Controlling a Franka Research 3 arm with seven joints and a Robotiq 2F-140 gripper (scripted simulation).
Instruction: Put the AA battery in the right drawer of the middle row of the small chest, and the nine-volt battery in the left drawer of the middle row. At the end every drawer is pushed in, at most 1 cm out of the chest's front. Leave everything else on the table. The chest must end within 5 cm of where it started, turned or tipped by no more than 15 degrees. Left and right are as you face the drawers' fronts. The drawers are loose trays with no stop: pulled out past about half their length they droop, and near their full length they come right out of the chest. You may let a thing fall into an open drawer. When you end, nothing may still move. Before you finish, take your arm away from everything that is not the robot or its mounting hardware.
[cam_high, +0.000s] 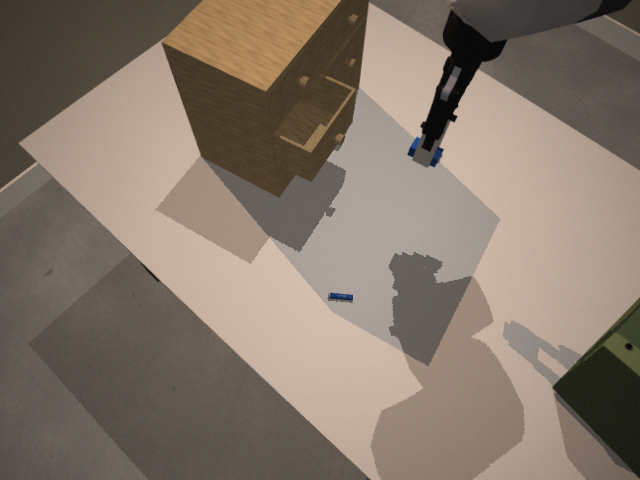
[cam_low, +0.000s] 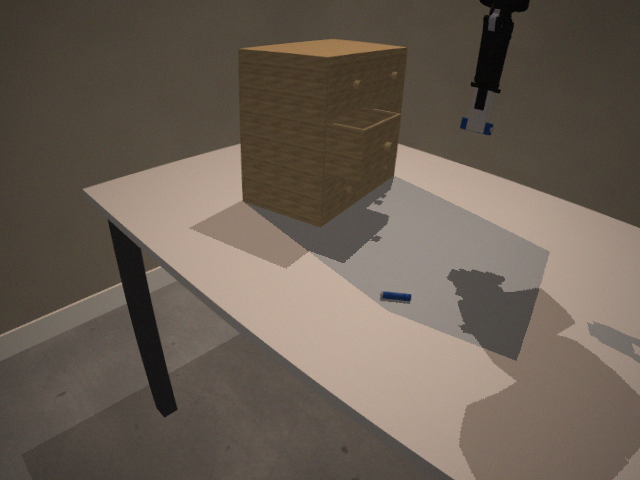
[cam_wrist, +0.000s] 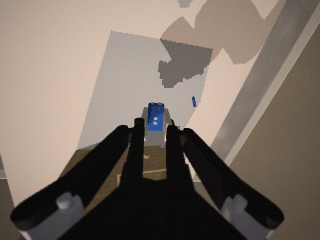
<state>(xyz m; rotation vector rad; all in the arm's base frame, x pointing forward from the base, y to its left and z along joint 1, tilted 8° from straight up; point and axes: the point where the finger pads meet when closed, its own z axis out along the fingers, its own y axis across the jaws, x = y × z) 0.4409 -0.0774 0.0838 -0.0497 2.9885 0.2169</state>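
The wooden chest (cam_high: 268, 87) stands at the back of the table, also in the exterior view (cam_low: 320, 129). Its left drawer of the middle row (cam_high: 315, 116) is pulled out part way and looks empty; the other drawers are in. My gripper (cam_high: 426, 155) (cam_low: 476, 125) hangs in the air out in front of the chest, about level with the middle row. It is shut on the blue nine-volt battery (cam_wrist: 155, 117), whose ends stick out on both sides of the fingers (cam_high: 424, 149). The blue AA battery (cam_high: 340, 296) (cam_low: 395, 296) lies on its side on the table, well in from the front edge.
A dark green box (cam_high: 604, 392) sits at the table's right edge. The table's front edge runs well clear of the AA battery.
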